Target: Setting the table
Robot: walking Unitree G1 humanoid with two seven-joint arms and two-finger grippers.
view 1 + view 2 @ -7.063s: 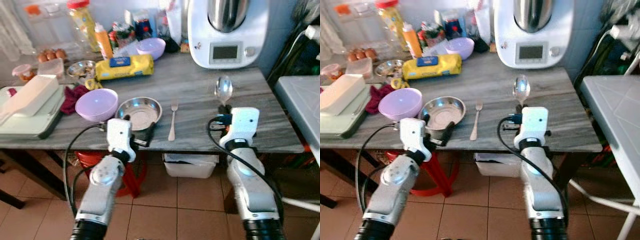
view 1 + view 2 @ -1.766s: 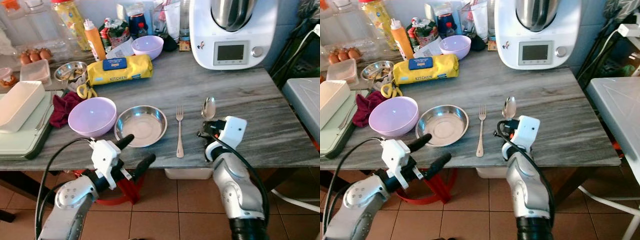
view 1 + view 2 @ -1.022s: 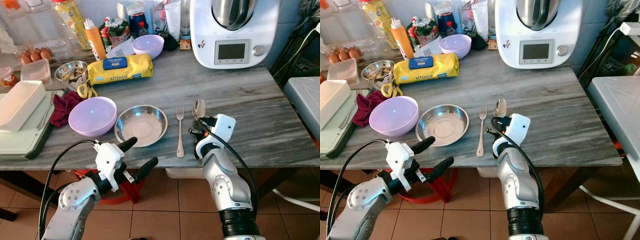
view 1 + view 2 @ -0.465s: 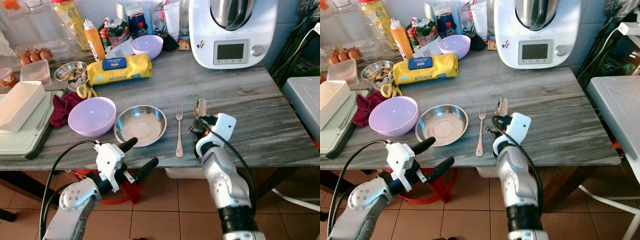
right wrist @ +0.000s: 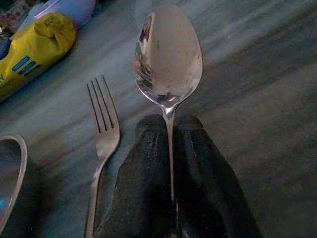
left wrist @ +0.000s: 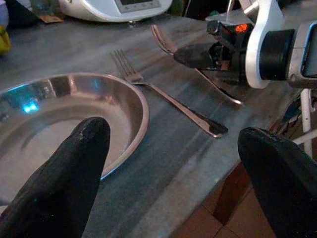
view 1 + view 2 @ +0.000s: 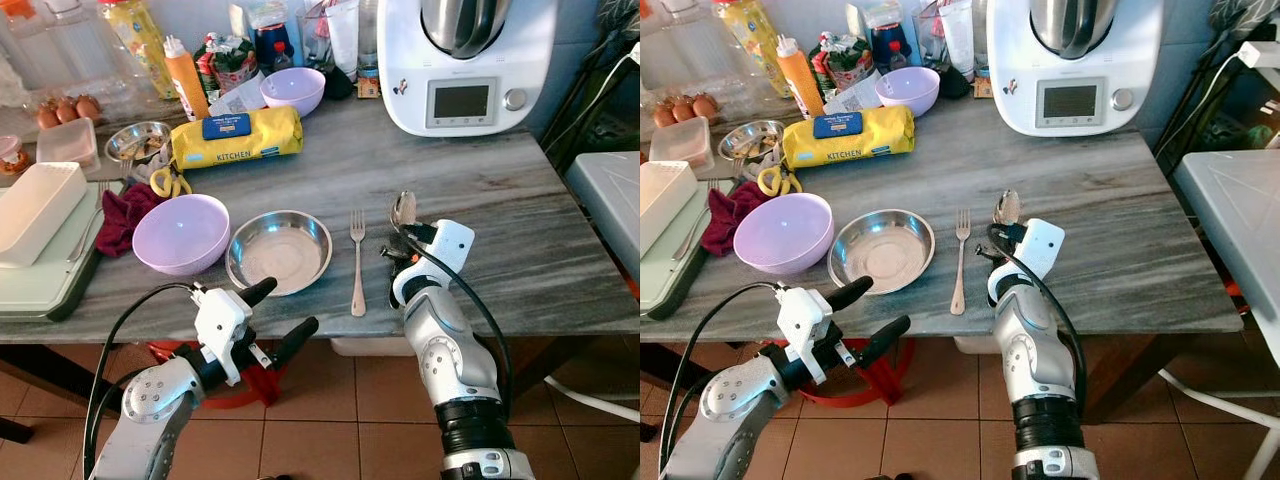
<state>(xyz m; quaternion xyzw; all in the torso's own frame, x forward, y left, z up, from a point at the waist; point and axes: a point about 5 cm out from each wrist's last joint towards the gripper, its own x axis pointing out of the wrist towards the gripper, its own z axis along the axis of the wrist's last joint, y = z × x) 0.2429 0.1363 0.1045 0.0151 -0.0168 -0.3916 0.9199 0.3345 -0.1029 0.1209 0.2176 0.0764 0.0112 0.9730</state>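
Observation:
A steel spoon (image 7: 403, 207) is pinched by its neck in my right gripper (image 5: 168, 124), which is shut on it; the spoon's bowl points toward the back of the grey table (image 7: 500, 190). It hovers low, just right of a fork (image 7: 356, 262) lying lengthwise on the table. Left of the fork sits a round steel plate (image 7: 279, 250), then a purple bowl (image 7: 182, 232). My left gripper (image 7: 287, 306) is open and empty, held at the table's front edge before the plate (image 6: 74, 109).
A white kitchen machine (image 7: 465, 60) stands at the back right. A yellow pack (image 7: 235, 137), a second purple bowl (image 7: 292, 90), bottles and jars crowd the back left. A white container (image 7: 35, 205) and red cloth (image 7: 118, 215) lie far left. Another table (image 7: 610, 190) stands right.
My right gripper has carried the spoon leftward from the table's right part to beside the fork. The left gripper has turned and sunk a little at the front edge.

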